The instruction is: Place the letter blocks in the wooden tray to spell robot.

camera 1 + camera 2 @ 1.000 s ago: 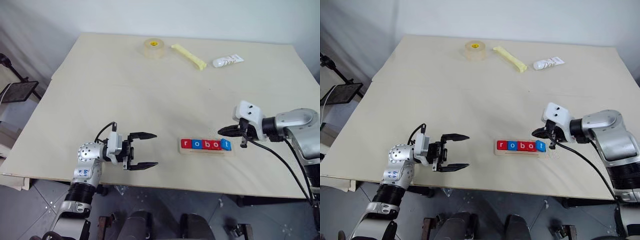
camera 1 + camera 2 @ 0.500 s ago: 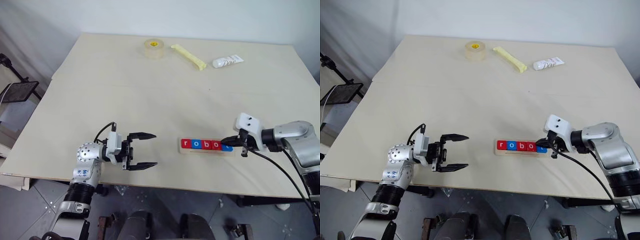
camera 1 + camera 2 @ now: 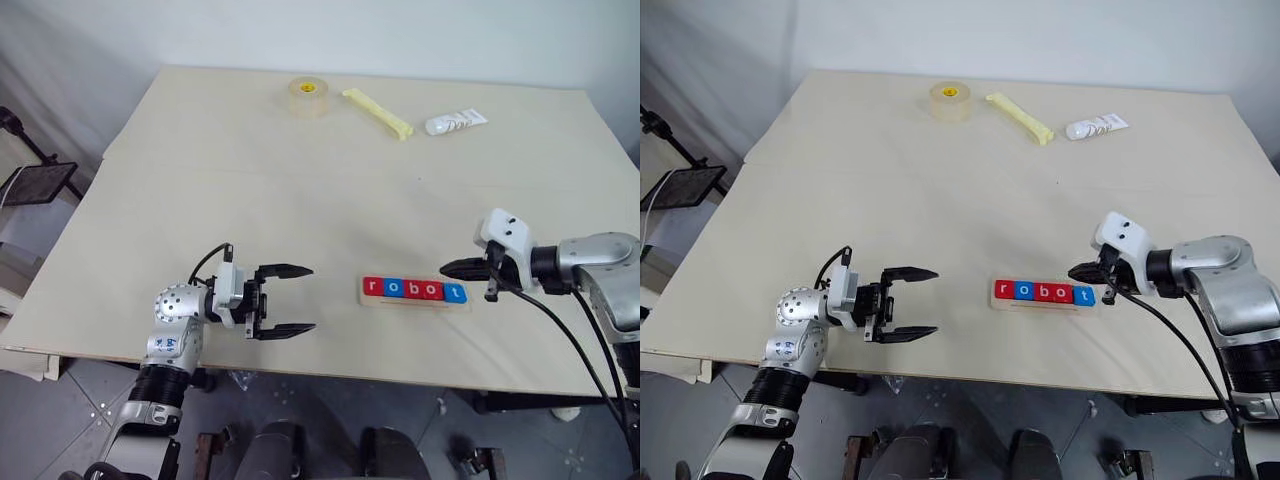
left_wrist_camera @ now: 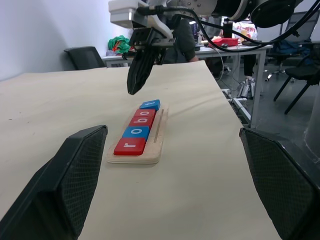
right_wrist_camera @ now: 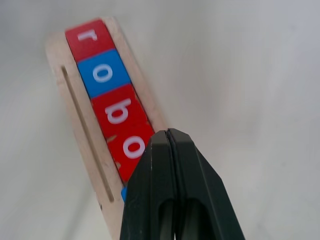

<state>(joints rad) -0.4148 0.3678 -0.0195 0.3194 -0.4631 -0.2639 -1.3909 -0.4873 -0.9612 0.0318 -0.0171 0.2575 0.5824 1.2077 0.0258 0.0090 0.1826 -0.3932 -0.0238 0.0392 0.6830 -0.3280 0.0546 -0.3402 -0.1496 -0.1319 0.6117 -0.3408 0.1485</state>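
Right claw [image 3: 447, 267], fingers pressed together and empty, hovers just off the tray's [image 3: 414, 304] right end, lower right of centre. Left claw [image 3: 290, 299] waits spread, lower left. All five blocks [image 3: 414, 290] spell robot; the t still sits crooked.

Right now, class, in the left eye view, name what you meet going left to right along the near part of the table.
left gripper → wooden tray holding letter blocks r, o, b, o, t → right gripper
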